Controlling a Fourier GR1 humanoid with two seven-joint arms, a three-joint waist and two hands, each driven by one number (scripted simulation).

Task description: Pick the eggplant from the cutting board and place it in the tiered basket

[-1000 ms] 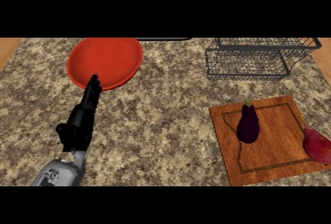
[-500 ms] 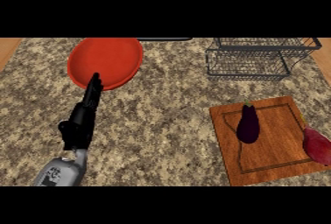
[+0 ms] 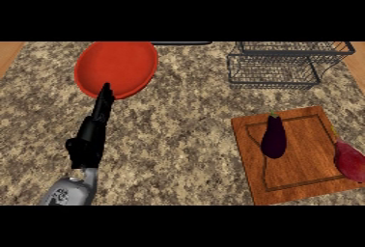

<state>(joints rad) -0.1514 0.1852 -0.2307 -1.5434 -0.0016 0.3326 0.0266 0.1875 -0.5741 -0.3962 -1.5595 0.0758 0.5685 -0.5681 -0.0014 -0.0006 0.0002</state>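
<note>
While eggplant (image 3: 273, 139) lies on cutting board (image 3: 296, 166), left robot hand (image 3: 95, 126) fingers straight, right unseen.

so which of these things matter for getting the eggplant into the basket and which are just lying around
Part of the job:
- eggplant, lying on the board
- cutting board
- tiered basket, wire, at the back right

Just lying about:
- red plate, back left
- red vegetable at the board's right edge
- left hand, open, fingers pointing at the plate

The right hand is not in view.
</note>
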